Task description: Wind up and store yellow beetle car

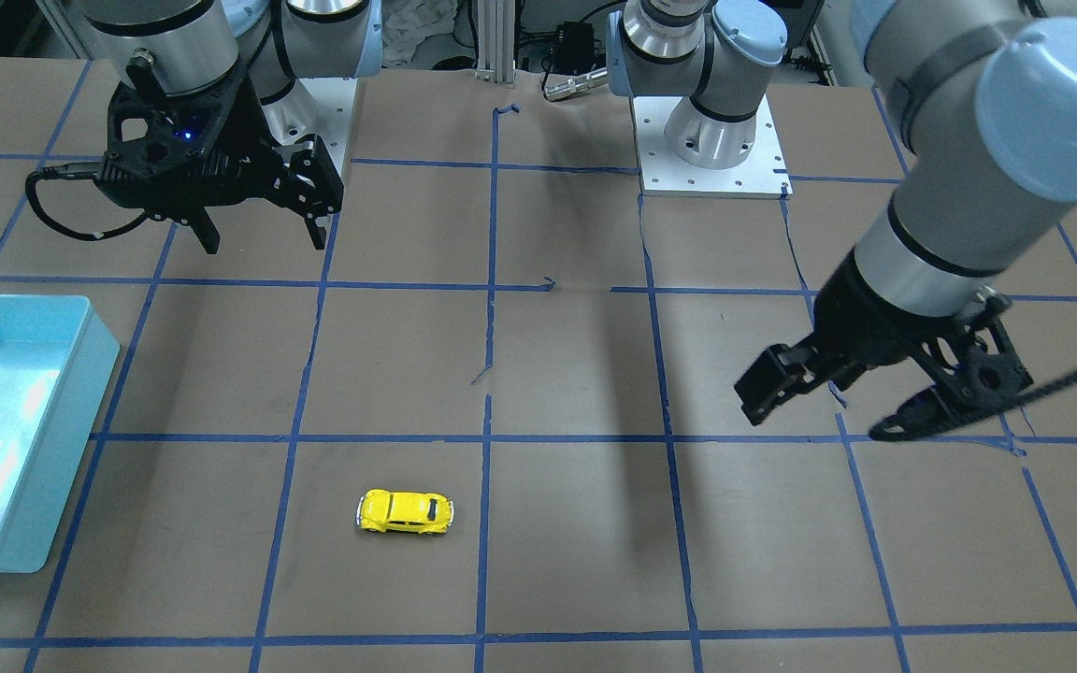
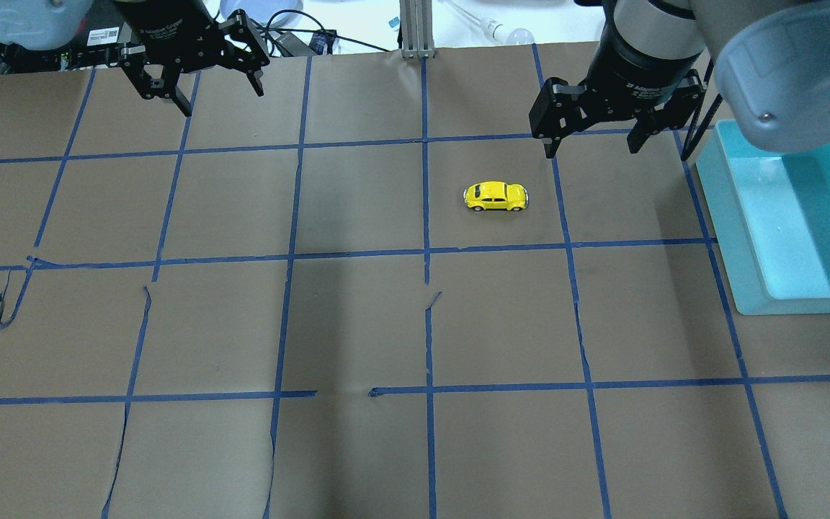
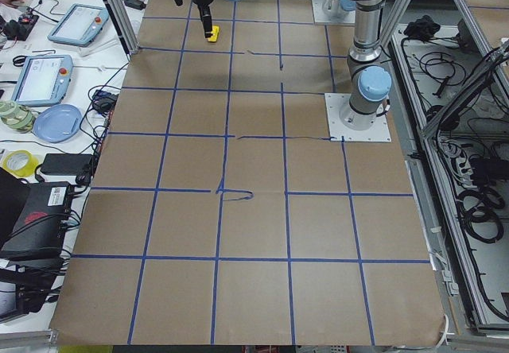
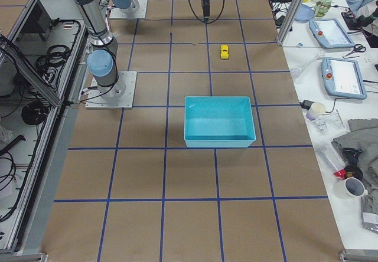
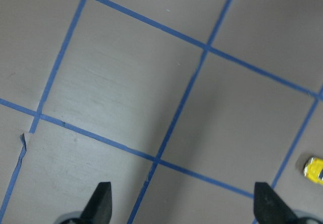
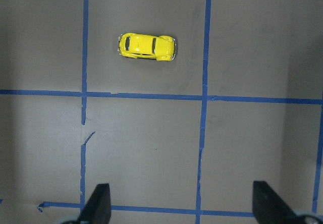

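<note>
The yellow beetle car [image 2: 496, 196] stands alone on its wheels on the brown paper, nothing touching it; it also shows as the car [image 1: 405, 512] and the car [image 6: 147, 46]. My right gripper [image 2: 591, 150] hangs open and empty above the table, a little beyond the car towards the bin; in the front view this right gripper [image 1: 265, 243] is at upper left. My left gripper [image 2: 222, 101] is open and empty, far off on the other side. Its wrist view catches only a sliver of the car [image 5: 314, 169] at the right edge.
An open teal bin [image 2: 728, 216] sits on the robot's right side, also seen as the bin [image 1: 80, 374] and the bin [image 4: 218, 138]. Blue tape lines grid the paper, torn in places. Benches with tablets and cables flank the table's long edge.
</note>
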